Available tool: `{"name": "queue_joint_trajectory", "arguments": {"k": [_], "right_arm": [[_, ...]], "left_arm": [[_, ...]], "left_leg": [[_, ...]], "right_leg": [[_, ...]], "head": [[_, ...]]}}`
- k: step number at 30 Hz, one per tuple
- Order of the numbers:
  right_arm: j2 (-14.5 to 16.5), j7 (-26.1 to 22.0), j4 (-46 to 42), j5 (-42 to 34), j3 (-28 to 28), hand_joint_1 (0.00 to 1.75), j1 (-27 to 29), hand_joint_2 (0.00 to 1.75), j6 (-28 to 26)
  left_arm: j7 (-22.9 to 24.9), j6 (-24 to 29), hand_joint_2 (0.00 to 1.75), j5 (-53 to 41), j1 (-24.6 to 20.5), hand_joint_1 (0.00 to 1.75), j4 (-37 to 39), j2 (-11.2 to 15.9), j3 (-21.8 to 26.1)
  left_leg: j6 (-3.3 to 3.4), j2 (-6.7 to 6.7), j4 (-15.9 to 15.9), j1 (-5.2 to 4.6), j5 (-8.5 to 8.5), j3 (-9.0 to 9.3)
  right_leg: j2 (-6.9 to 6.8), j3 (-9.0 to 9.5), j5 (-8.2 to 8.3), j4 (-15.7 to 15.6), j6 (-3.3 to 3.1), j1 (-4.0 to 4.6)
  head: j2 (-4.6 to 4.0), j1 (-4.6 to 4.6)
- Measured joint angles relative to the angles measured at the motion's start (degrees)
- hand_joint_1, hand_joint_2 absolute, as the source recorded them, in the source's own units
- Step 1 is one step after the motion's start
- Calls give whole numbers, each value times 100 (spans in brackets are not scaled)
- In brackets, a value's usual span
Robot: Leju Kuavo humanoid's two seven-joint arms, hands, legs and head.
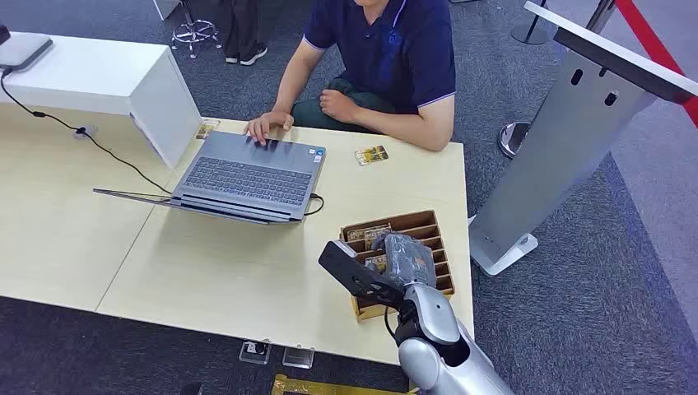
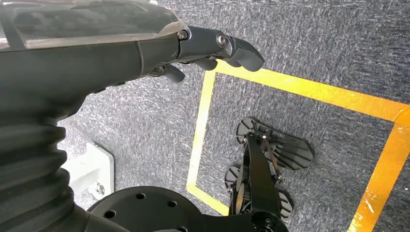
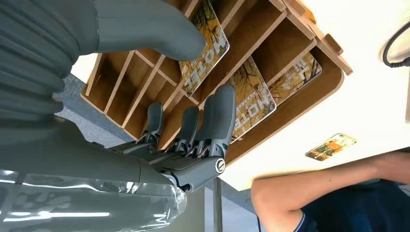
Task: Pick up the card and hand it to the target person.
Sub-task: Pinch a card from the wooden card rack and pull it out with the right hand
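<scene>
Grey carpet surrounds the pale counter. At its right front edge stands the wooden slotted holder, close to the counter's right border. The right robot hand reaches over the holder, thumb and fingers set either side of an upright card; a closed grip cannot be confirmed. The left robot hand hangs above the floor, fingers curled, holding nothing. A seated person occupies the far edge beside a laptop.
</scene>
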Motion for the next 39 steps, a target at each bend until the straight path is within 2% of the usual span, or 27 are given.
{"name": "queue_joint_trajectory", "arguments": {"k": [12, 17, 26, 28, 33, 39], "right_arm": [[-43, 6, -14, -5, 8, 80, 48, 175, 60], [-43, 8, 23, -16, 8, 71, 49, 175, 74], [-41, 9, 79, -17, 10, 73, 50, 175, 75], [-41, 9, 84, -17, 10, 77, 51, 175, 75], [-43, 12, 89, -22, 10, 103, 55, 175, 84], [-43, 15, 89, -32, 10, 103, 65, 175, 110]], "left_arm": [[25, -2, 175, -7, -1, 0, 0, -1, -12], [28, -2, 175, -8, 0, 0, 0, 0, -15], [28, -2, 175, -8, 0, 0, 0, 0, -19], [28, -4, 175, -7, 1, 0, 0, 0, -20], [28, -8, 175, -8, 1, 0, 0, -1, -22], [28, -9, 175, -7, 1, 0, 0, -1, -22]], "left_leg": [[0, 0, 0, 0, 0, 0], [0, 0, 0, 0, 0, -1], [0, 0, 0, 0, 0, -1], [0, 0, 0, 0, 0, -1], [0, 0, 0, 0, 0, -1], [0, 0, 0, 0, 0, -1]], "right_leg": [[0, 0, 0, 0, 0, 0], [0, 0, 0, 0, 0, 0], [0, 0, 0, 0, 0, 0], [0, 0, 0, 0, 0, 0], [0, 0, 0, 0, 0, 0], [0, 0, 0, 0, 0, 0]], "head": [[0, -1], [0, 0], [0, -1], [1, -1], [0, -2], [1, -1]]}}
